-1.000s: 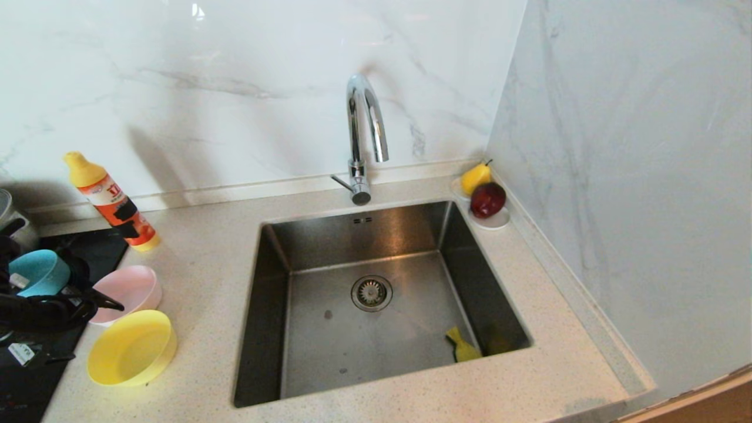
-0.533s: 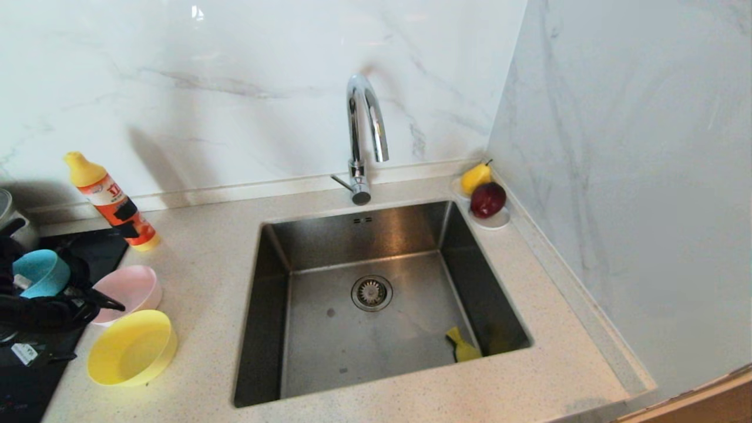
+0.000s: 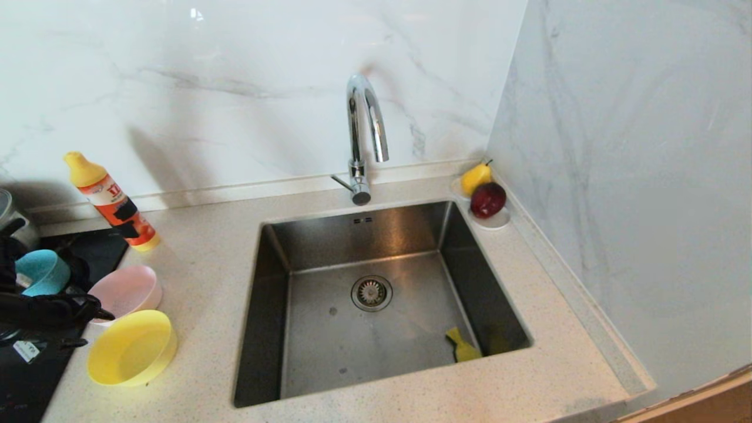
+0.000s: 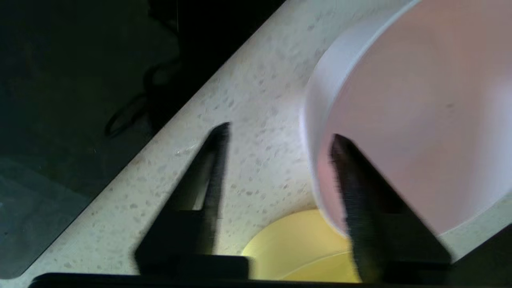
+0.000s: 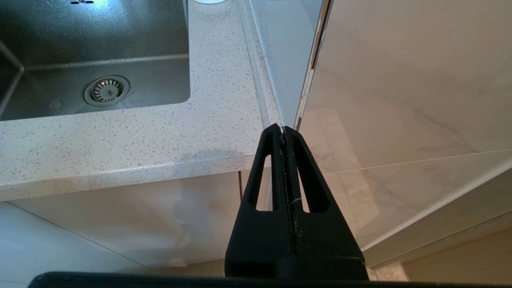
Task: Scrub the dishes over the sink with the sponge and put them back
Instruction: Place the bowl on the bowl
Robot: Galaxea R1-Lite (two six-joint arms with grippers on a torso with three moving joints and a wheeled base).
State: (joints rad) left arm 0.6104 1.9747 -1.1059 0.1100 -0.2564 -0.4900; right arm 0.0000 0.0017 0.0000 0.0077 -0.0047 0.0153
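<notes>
On the counter left of the sink (image 3: 329, 352) stand the three dishes: a pink bowl (image 3: 126, 291), a yellow bowl (image 3: 130, 348) and a blue bowl (image 3: 38, 271) farther left. My left gripper (image 3: 98, 328) is at the pink bowl's near-left rim. In the left wrist view the left gripper (image 4: 280, 134) straddles that rim of the pink bowl (image 4: 420, 100), one finger inside, the other outside with bare counter between it and the wall, so it is open. The yellow bowl (image 4: 304, 248) lies just in front. The sponge (image 3: 464, 348) leans in the sink's front right corner. My right gripper (image 5: 283, 129) hangs shut below the counter's front right edge.
A detergent bottle (image 3: 111, 202) stands behind the bowls. A black hob (image 3: 29, 382) and a steel pot (image 3: 9, 217) are at the far left. The faucet (image 3: 364, 129) rises behind the sink. A saucer with fruit (image 3: 484, 202) sits by the right wall.
The left gripper's fingers have drawn closer together around the pink bowl's rim, and the hand has shifted slightly left. The bowls, the sponge and the right arm have not moved.
</notes>
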